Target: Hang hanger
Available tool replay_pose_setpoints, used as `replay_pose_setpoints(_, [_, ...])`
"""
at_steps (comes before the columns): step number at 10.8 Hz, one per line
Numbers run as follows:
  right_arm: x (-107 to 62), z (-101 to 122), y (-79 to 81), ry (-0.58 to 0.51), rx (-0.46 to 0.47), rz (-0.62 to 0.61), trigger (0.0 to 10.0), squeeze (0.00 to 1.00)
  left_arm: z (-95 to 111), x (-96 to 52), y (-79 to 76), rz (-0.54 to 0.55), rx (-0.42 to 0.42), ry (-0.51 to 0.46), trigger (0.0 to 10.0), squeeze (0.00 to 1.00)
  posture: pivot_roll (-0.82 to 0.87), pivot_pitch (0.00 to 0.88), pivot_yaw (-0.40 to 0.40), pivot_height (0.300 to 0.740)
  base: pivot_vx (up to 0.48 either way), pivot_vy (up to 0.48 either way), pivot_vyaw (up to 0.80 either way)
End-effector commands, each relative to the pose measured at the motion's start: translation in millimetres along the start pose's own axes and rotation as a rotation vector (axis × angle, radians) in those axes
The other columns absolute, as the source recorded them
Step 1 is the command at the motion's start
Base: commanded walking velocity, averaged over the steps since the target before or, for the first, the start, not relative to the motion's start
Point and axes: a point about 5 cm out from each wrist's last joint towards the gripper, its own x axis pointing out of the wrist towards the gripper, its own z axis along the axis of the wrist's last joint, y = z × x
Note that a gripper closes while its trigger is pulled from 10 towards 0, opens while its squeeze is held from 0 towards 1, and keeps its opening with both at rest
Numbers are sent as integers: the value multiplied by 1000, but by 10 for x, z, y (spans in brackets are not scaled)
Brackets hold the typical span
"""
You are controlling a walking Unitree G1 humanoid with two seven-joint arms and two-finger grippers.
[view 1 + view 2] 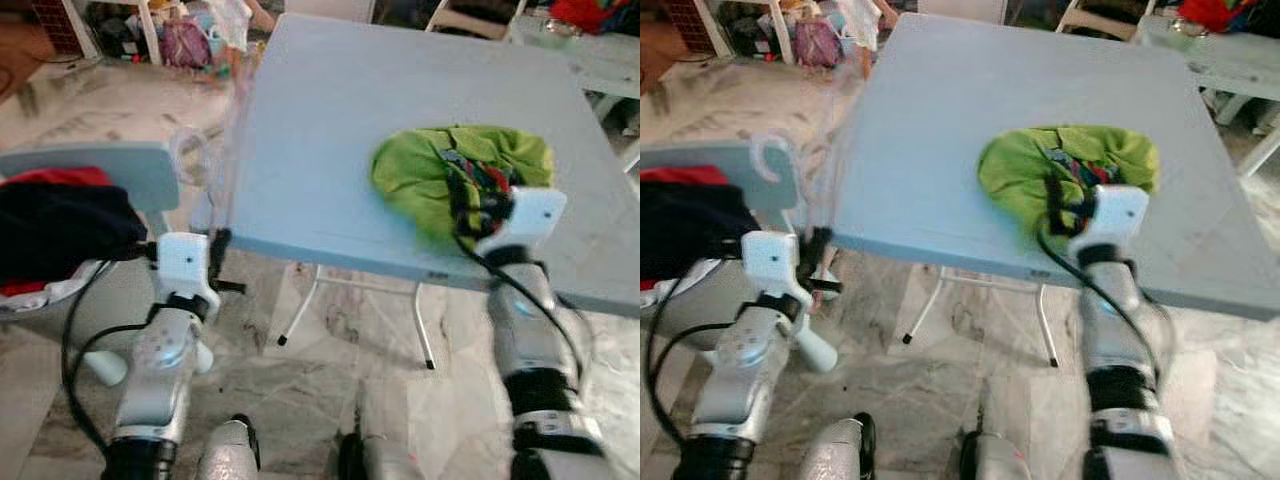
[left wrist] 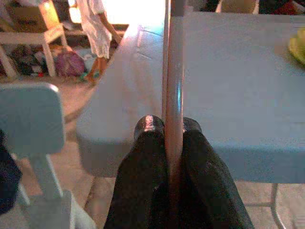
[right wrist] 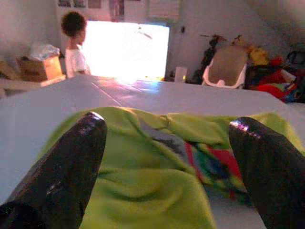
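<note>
Holding the clear hanger [image 2: 172,71] tight in your left gripper [image 2: 167,129] by the table [image 1: 330,120] edge, you hadn't hung it yet. Your right gripper [image 3: 167,143] stood wide open over the green shirt [image 1: 420,165].

The clear hanger [image 1: 215,150] is blurred almost see-through at the table's [image 1: 330,120] left edge, so its outline is hard to follow. The right tool [image 1: 478,205] hides part of the green garment [image 1: 420,170] behind its wrist. A person [image 2: 95,28] at the far left is cut off by the frame.
</note>
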Motion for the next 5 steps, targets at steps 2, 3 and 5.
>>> replay_pose_setpoints(2, [-63, -27, 99, 28, 38, 30, 10000, 0, 30, 54, -71, -11, -11, -3, 10000, 0, 45, 71, -57, 740, 0, 0, 0])
replay_pose_setpoints(3, [-110, -34, 125, 46, 59, 30, 10000, 0, 30, 56, -100, -8, -19, 3, 10000, 0, 43, 78, -59, 740, 0, 0, 0])
replay_pose_setpoints(5, [-127, -15, 95, 51, 41, 5, 10000, 0, 12, 38, -135, -22, -23, 8, 10000, 0, 39, 88, -57, 740, -291, 0, 0])
